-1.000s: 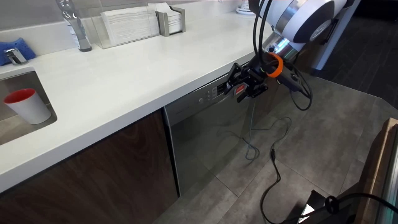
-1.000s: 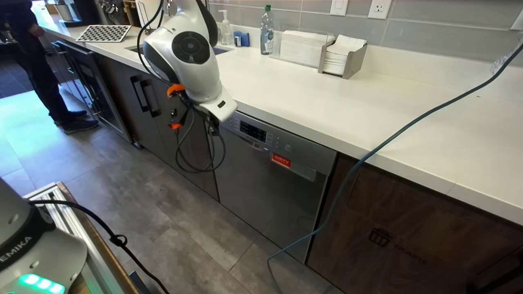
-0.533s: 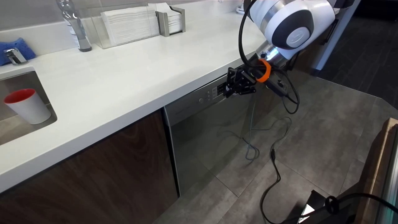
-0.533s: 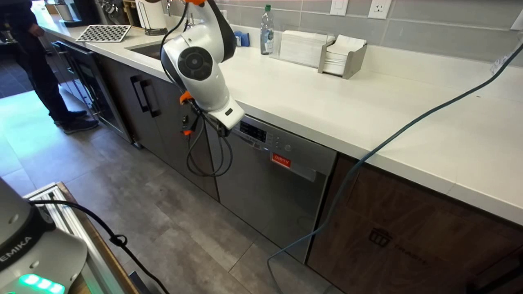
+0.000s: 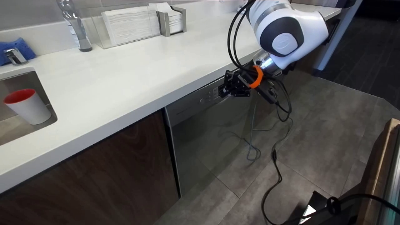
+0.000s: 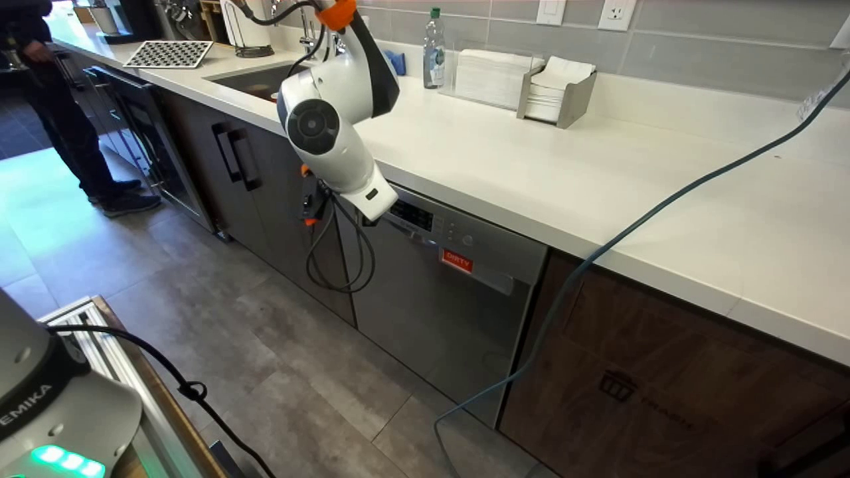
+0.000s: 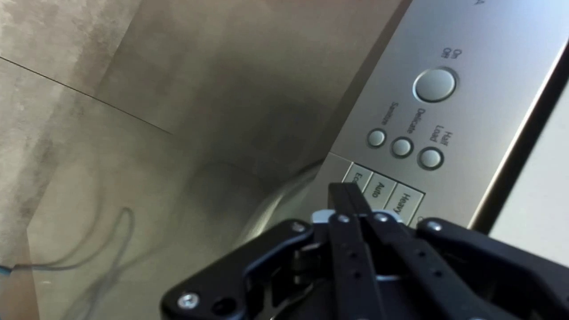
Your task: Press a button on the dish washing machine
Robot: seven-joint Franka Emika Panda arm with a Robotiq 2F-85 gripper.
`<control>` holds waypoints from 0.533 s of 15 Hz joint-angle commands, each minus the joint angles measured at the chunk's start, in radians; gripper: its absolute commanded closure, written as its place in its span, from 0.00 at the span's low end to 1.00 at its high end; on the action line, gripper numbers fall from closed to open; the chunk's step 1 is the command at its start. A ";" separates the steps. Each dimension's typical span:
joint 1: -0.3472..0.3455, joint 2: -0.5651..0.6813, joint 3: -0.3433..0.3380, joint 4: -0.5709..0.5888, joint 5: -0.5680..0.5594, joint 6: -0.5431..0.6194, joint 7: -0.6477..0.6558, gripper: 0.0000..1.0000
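The dish washing machine [image 5: 206, 150] is a grey steel front under the counter, seen in both exterior views. Its dark display [image 6: 412, 214] shows in an exterior view. The wrist view has a large On/Off button [image 7: 435, 85], a row of small round buttons [image 7: 402, 147], and flat keys marked Auto [image 7: 378, 190] and Heavy [image 7: 403, 202]. My gripper [image 7: 345, 186] is shut with its fingertips together and nothing between them. They overlap the partly covered Eco key [image 7: 358, 175]; whether they touch the panel I cannot tell. In an exterior view the gripper [image 5: 222, 91] is at the control strip.
The white counter [image 5: 140, 72] overhangs just above the panel. A red DIRTY sign [image 6: 457, 260] hangs by the handle recess. Cables dangle from the wrist, and a blue-grey cable [image 6: 571, 282] crosses in front of the machine. A cup [image 5: 28, 106] sits in the sink.
My gripper has gone from open to shut. The arm has shifted along the machine's front, toward the sink end in an exterior view, and the fingertips are now closer to the flat keys.
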 commanded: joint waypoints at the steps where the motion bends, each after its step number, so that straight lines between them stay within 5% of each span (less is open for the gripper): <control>1: 0.023 0.030 -0.026 0.029 0.120 -0.034 -0.077 1.00; 8: 0.021 0.038 -0.027 0.029 0.221 -0.072 -0.129 1.00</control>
